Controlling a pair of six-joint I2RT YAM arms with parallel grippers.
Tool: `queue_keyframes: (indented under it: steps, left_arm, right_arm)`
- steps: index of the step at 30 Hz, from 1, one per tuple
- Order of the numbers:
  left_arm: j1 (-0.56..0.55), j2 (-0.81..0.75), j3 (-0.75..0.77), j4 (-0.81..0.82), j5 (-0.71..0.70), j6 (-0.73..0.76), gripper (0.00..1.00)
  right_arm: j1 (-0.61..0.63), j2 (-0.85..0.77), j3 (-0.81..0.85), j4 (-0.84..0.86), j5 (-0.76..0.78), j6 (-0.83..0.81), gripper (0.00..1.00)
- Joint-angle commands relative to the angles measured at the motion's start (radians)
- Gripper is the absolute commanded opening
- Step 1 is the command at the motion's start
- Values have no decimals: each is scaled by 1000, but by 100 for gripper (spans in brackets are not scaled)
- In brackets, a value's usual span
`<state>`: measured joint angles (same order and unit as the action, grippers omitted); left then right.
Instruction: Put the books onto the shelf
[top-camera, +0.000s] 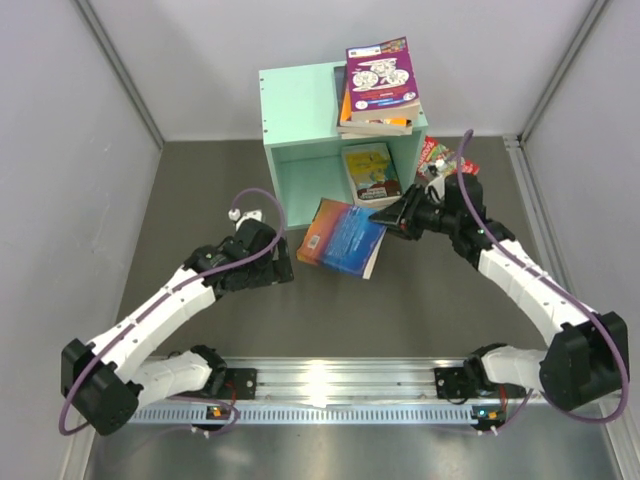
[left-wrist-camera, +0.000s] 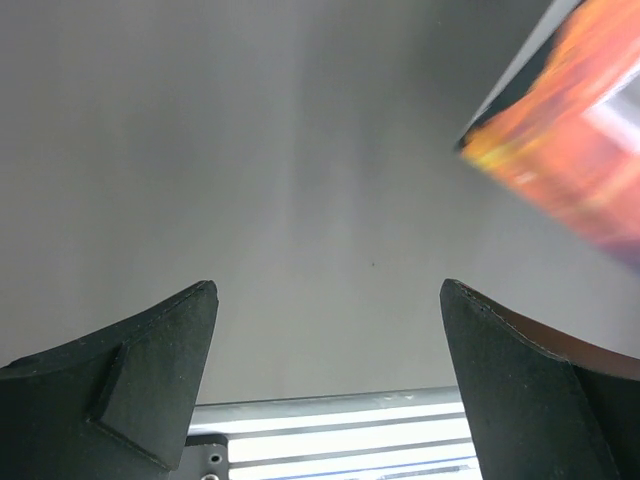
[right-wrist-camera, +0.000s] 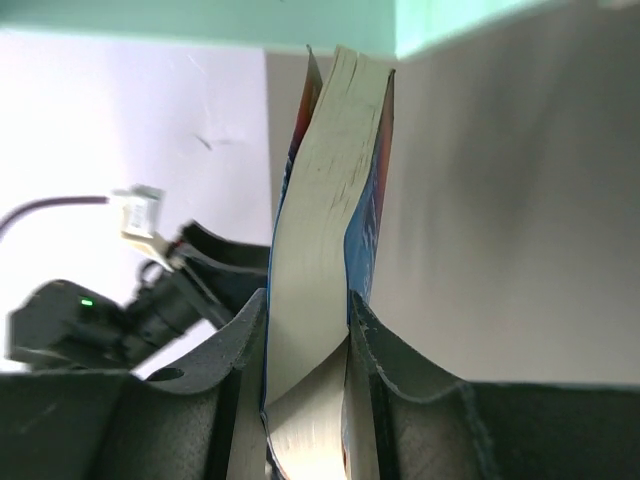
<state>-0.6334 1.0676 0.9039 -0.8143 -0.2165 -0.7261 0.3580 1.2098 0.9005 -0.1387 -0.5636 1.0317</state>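
Observation:
The mint-green shelf (top-camera: 298, 105) stands at the back of the table with its open front facing me. A pile of books (top-camera: 378, 85), purple cover uppermost, lies on its top. One yellow-green book (top-camera: 370, 172) stands inside it. My right gripper (top-camera: 388, 217) is shut on the page edge of a blue-orange book (top-camera: 340, 238), held tilted just in front of the opening. The right wrist view shows that book (right-wrist-camera: 330, 200) pinched between the fingers of the right gripper (right-wrist-camera: 307, 300), under the shelf's edge (right-wrist-camera: 200, 15). My left gripper (top-camera: 281, 263) stands open and empty left of the book, with its orange corner (left-wrist-camera: 570, 150) in the left wrist view.
A red-covered book (top-camera: 436, 155) lies beside the shelf's right wall, behind my right arm. Grey walls close in the table on the left, right and back. The metal rail (top-camera: 330, 385) with both arm bases runs along the near edge.

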Motion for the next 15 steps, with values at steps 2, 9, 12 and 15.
queue_keyframes:
  steps: [2, 9, 12, 15]
  left_arm:
    - [38, 26, 62, 44, 12, 70, 98]
    - [155, 3, 67, 37, 117, 117, 98]
    - [181, -3, 78, 23, 144, 132, 98]
    - [187, 2, 93, 7, 151, 152, 98]
  right_arm:
    - [-63, 20, 159, 166, -102, 76, 0]
    - [-100, 66, 63, 486, 82, 295, 0]
    - [-100, 85, -56, 746, 218, 430, 0]
    - [-100, 166, -109, 1006, 309, 525, 0]
